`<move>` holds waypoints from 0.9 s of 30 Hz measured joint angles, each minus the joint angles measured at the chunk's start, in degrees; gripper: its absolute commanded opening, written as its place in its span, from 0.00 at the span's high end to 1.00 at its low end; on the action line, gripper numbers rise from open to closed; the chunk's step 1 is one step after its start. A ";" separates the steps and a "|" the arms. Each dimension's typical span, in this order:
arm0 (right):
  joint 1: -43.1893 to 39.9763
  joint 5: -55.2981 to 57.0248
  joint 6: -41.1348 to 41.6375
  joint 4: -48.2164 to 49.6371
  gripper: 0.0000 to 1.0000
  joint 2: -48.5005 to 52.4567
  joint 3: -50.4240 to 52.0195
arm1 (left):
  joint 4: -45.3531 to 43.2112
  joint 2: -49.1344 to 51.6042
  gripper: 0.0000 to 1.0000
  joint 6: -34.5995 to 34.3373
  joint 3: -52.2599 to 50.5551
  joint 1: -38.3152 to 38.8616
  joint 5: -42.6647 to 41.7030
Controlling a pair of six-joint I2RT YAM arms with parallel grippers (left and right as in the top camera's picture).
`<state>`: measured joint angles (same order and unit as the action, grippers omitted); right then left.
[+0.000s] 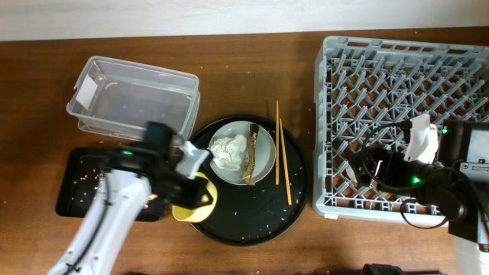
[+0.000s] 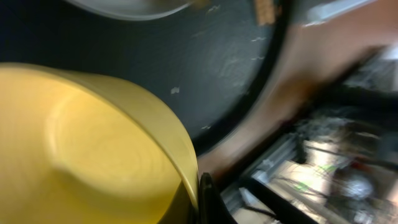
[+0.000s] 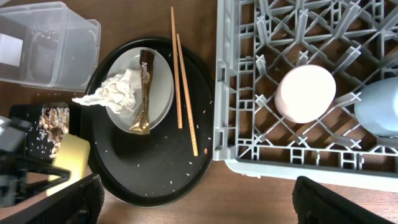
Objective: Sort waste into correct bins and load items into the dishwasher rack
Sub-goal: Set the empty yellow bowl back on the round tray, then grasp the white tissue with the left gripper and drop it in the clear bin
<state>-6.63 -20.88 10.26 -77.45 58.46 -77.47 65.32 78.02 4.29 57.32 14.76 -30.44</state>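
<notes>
My left gripper is shut on the rim of the yellow bowl, held tilted at the round tray's left edge beside the black bin tray. In the left wrist view the bowl fills the lower left, with one finger on its rim. The grey-green plate holds the white tissue and the brown-gold wrapper. The chopsticks lie beside it. Food scraps lie in the black bin tray. The pink cup and blue cup sit in the rack. My right gripper is open and empty.
The clear tub stands at the back left, behind the black bin tray. The large round black tray carries the plate and chopsticks, with rice grains scattered on it. My right arm hangs over the rack's front right part.
</notes>
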 measured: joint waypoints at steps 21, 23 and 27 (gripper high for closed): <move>0.00 -0.02 0.00 0.02 0.02 0.02 0.00 | -17.53 5.88 0.35 -27.89 8.39 28.79 37.88; 0.00 -0.02 0.04 0.07 0.02 0.04 0.02 | -21.99 6.12 0.28 -24.28 9.62 24.70 39.45; 0.00 -0.02 0.02 -0.09 0.02 0.13 0.02 | -29.05 13.09 0.26 -20.41 9.99 16.44 40.48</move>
<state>-6.63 -20.91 10.28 -77.54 58.59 -77.45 36.27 91.11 -16.12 67.31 31.20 10.04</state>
